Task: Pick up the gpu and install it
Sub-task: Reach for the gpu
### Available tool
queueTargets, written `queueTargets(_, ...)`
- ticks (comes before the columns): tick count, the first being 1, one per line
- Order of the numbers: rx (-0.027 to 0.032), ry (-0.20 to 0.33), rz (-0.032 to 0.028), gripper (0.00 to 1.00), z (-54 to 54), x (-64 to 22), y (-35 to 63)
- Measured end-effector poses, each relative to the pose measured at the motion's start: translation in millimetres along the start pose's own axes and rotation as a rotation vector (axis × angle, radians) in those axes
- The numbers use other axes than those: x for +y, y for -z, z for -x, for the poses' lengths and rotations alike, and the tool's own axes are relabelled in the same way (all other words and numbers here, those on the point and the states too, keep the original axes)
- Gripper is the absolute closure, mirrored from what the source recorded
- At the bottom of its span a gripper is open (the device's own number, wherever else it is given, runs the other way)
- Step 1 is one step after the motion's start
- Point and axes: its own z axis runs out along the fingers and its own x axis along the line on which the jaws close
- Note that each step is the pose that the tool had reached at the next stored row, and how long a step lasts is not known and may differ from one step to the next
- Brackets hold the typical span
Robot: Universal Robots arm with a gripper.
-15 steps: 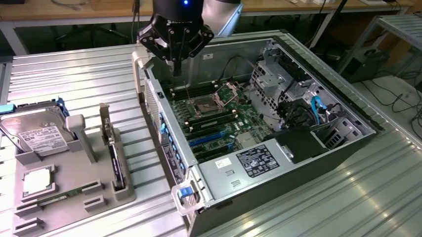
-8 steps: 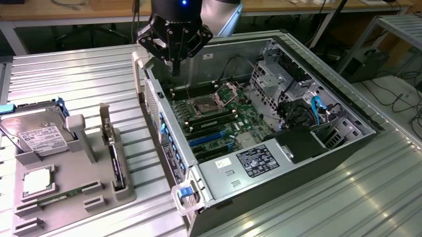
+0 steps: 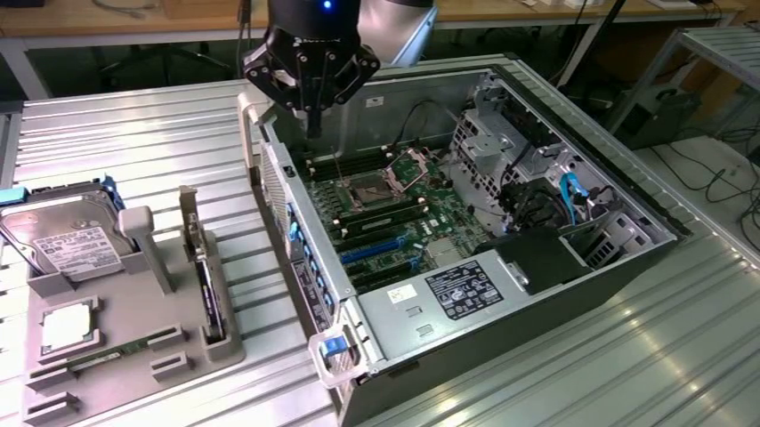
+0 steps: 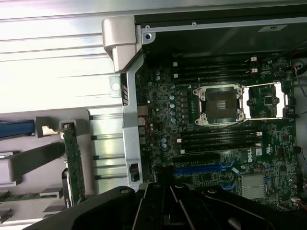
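The gpu (image 3: 209, 283) is a thin dark card with a pale metal bracket at its far end. It stands on edge in a slot of the grey holder (image 3: 142, 311) at the exterior view's left, beside the computer case. In the wrist view the gpu (image 4: 74, 163) appears as a greenish strip in the same holder. My gripper (image 3: 315, 124) hangs above the case's far left corner, over the motherboard (image 3: 404, 213) and well away from the card. Its fingers are shut with nothing between them. The dark fingers (image 4: 165, 184) also show over the blue expansion slots (image 4: 204, 168).
The open computer case (image 3: 665, 222) lies on a ribbed metal table, with a bare CPU socket (image 3: 362, 191), blue slots (image 3: 380, 249) and a power supply (image 3: 457, 289) inside. The holder also carries a silver hard drive (image 3: 66, 236), a processor (image 3: 69, 325) and a memory stick (image 3: 101, 358).
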Motion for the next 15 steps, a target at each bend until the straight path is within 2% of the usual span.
queueTargets(15,0.0000,0.000,0.0000,0.89,-10.2,-2.1,0.3)
